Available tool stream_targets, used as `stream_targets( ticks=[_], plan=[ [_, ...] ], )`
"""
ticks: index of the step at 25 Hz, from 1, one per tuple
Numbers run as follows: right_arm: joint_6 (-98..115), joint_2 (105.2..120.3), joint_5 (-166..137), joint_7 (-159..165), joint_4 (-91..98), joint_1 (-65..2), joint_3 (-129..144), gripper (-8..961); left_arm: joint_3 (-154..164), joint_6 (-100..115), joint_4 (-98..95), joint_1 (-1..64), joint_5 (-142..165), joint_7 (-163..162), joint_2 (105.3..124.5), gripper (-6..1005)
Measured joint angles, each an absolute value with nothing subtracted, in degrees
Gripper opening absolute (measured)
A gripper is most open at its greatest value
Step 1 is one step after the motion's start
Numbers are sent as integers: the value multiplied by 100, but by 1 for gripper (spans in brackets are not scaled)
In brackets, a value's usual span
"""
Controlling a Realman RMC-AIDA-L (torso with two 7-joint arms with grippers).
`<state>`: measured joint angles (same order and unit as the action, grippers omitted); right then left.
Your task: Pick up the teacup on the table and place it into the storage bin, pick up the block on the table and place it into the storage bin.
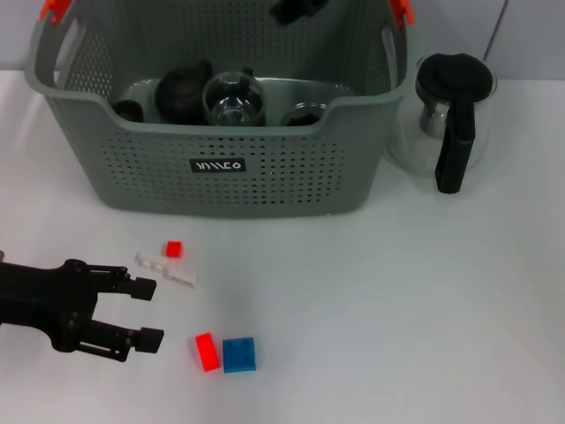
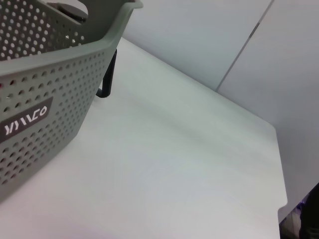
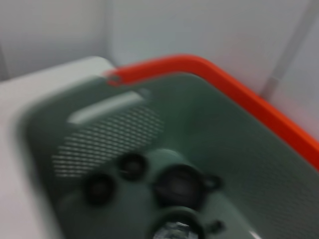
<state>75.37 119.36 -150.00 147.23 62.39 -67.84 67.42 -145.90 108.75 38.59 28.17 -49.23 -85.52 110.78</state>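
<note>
Since the left gripper [image 1: 150, 312] gapes empty beside the red block [image 1: 207, 352], it might nudge the blue block [image 1: 238, 354]; right gripper [image 1: 296, 9] above the storage bin [image 1: 221, 168], fingers untellable.

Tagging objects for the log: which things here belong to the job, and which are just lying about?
Job: storage bin; red block; blue block; small red block; left gripper, open beside the blocks; right gripper, over the bin.

Lying about: glass kettle; clear pieces.
</note>
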Motion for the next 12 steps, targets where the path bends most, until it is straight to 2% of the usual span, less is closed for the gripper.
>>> stream_targets(
  ticks=[5, 12],
  plan=[
    [6950, 11696, -15201, 14676, 5353, -6813, 6611, 432, -14590, 10845, 3858, 2834, -4901, -8551, 11096, 875],
    [6689, 11645, -15180, 14603, 4985, -6748, 6600, 431, -14590, 10837, 3858, 2860, -4904, -8573, 11110, 876]
  ],
)
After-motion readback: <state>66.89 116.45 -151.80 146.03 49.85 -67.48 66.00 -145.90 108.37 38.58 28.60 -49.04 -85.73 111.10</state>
